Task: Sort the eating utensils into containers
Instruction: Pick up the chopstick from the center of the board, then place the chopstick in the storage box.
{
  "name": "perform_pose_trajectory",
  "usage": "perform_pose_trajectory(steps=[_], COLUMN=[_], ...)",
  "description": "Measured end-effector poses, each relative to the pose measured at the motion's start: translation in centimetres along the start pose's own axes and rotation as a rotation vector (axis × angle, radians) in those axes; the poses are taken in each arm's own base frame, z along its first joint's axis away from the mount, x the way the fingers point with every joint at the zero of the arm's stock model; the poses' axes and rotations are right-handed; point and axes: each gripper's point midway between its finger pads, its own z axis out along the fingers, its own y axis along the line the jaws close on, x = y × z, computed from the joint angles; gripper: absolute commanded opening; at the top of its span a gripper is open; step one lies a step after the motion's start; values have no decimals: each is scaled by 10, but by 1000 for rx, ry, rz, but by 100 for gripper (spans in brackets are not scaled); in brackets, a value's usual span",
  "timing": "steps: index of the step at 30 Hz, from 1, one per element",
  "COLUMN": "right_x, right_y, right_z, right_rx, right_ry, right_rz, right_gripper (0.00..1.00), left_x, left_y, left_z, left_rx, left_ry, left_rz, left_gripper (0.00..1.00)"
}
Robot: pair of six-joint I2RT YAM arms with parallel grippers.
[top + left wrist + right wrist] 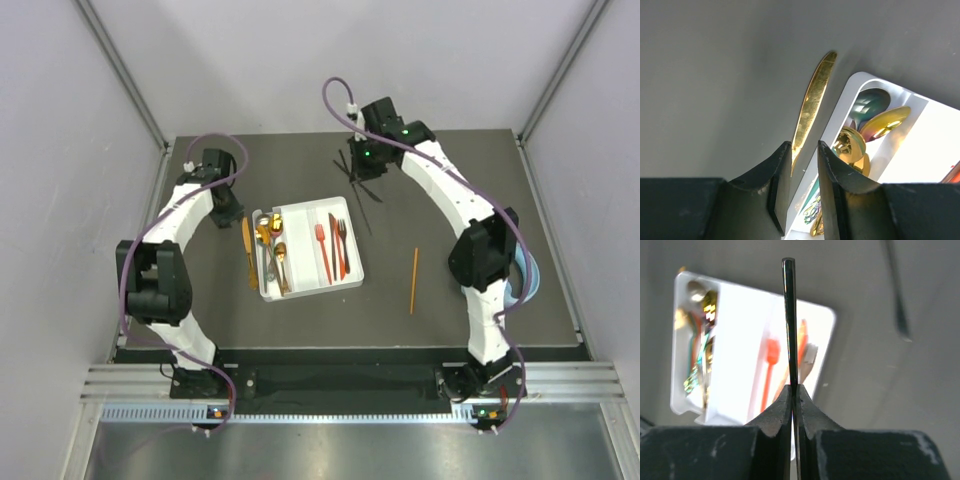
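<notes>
The white tray [300, 216] lies mid-table with gold and teal spoons [268, 238] in its left compartment and orange and red forks [331, 246] on the right. A gold knife [247, 252] lies on the table just left of the tray. My left gripper [228, 217] hangs over the knife's far end, open by a narrow gap, with the gold knife [813, 102] and the tray's rim [839, 110] beyond its fingertips [804, 145]. My right gripper [365, 163] [794, 386] is shut on a thin black utensil [788, 315], raised behind the tray [740, 325].
One more black utensil lies on the table under the right gripper. An orange stick [414, 280] lies right of the tray. Light-blue headphones [527, 275] sit at the right edge behind the right arm. Walls close in on both sides.
</notes>
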Motion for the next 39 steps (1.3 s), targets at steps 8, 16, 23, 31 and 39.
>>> perform_pose_trajectory(steps=[8,16,23,31,39], right_x=[58,90,108,111,128], right_y=[85,138,136,138,127], right_z=[34,51,77,107,137], right_rx=[-174,-308,-302,-295,-237], right_ry=[156,219,250,251,284], right_rz=[-49,1,148,234,273], right_gripper=[0,0,0,0,0], left_x=[4,11,19,21,21], left_y=[3,10,16,19,20], left_z=[0,5,8,8,8], left_rx=[-16,-41,-58,-68,-74], left_ry=[12,25,43,43,35], left_rz=[5,10,16,19,19], left_gripper=[32,32,32,32,32])
